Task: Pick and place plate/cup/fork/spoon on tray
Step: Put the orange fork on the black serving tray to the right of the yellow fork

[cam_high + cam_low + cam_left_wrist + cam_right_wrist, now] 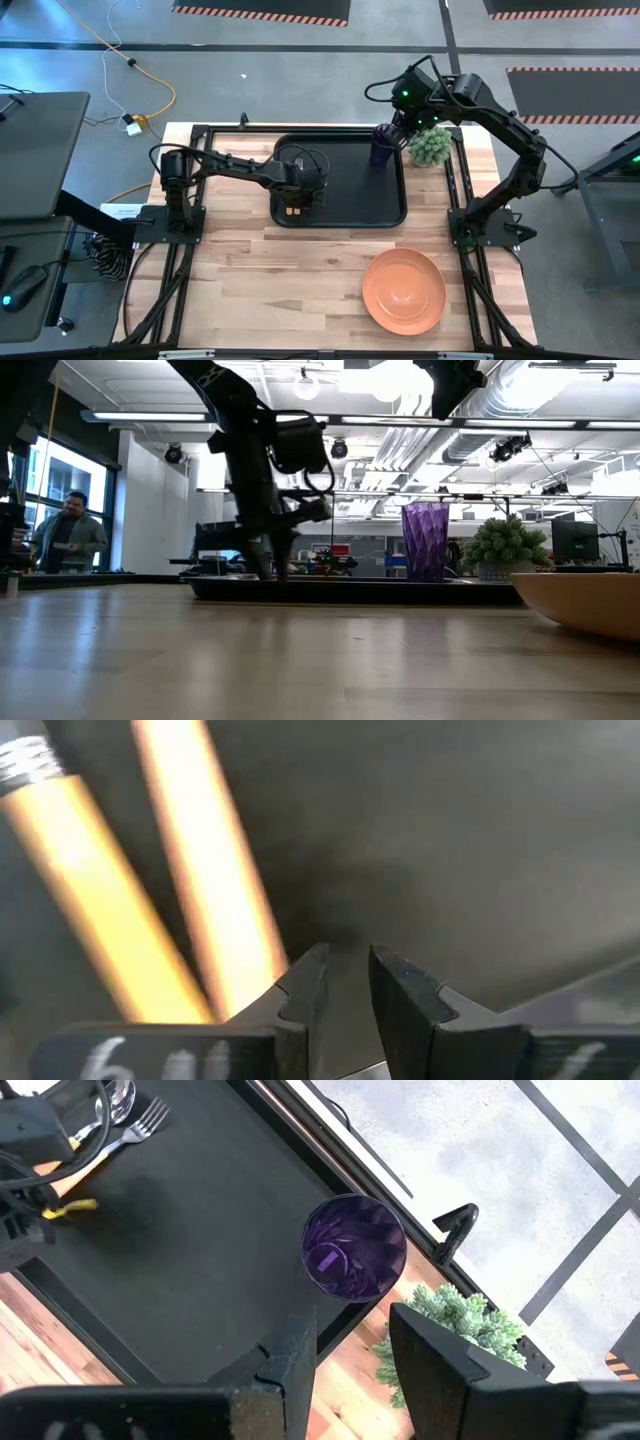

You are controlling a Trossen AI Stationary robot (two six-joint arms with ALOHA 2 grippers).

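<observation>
The left gripper is lowered onto the tray beside the fork and spoon, its fingers nearly together on nothing. The right gripper, fingers apart, is held above the cup (standing in the tray's corner). The plate lies on the table.

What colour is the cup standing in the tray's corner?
Dark purple, with a faceted surface; the cup shows best in the low view.
</observation>
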